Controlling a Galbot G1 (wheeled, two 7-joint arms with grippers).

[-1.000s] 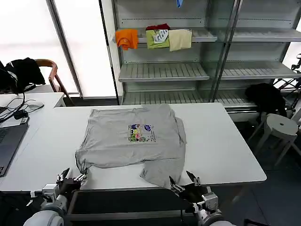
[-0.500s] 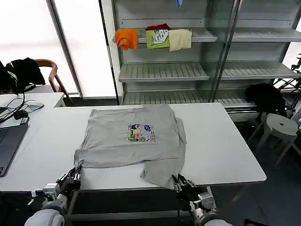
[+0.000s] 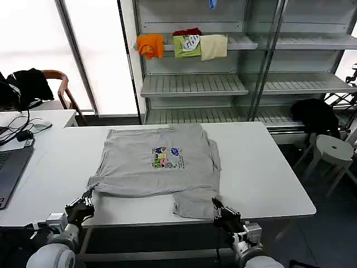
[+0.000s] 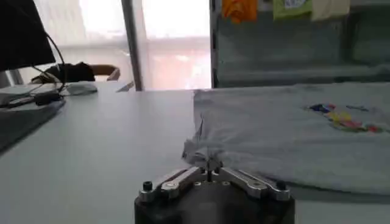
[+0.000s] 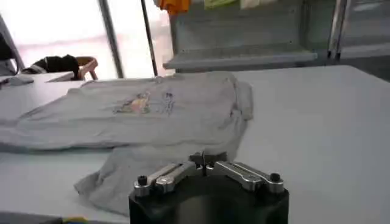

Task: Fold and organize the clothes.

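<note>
A light grey shirt [image 3: 157, 167] with a small multicoloured chest print [image 3: 167, 158] is lying spread across the middle of the white bench [image 3: 268, 173], its lower part partly folded so that one sleeve or hem flap is sticking out toward the near edge at about 5 o'clock from the print.

The left gripper [image 3: 82, 207] is sitting at the bench's near edge, at about 7 o'clock from the shirt's centre. Its fingers are drawn together and pinching the shirt's near-left corner; in the left wrist view the fingertips [image 4: 210, 165] are meeting on a small bunch of grey cloth [image 4: 201, 146] that is lifting slightly off the bench.

The right gripper [image 3: 221, 210] is sitting at the near edge at about 5 o'clock from the shirt's centre, right at the edge of the protruding flap. In the right wrist view its fingers [image 5: 206, 160] are drawn together with the flap [image 5: 152, 167] lying just beyond them; whether cloth is actually caught between the tips cannot be told.

On a shelf [image 3: 189, 49] behind the bench, at 12 o'clock, orange [image 3: 150, 46], green [image 3: 187, 44] and cream [image 3: 213, 47] folded garments are sitting side by side. A black garment [image 3: 29, 85] is draping over a chair at about 10 o'clock.
</note>
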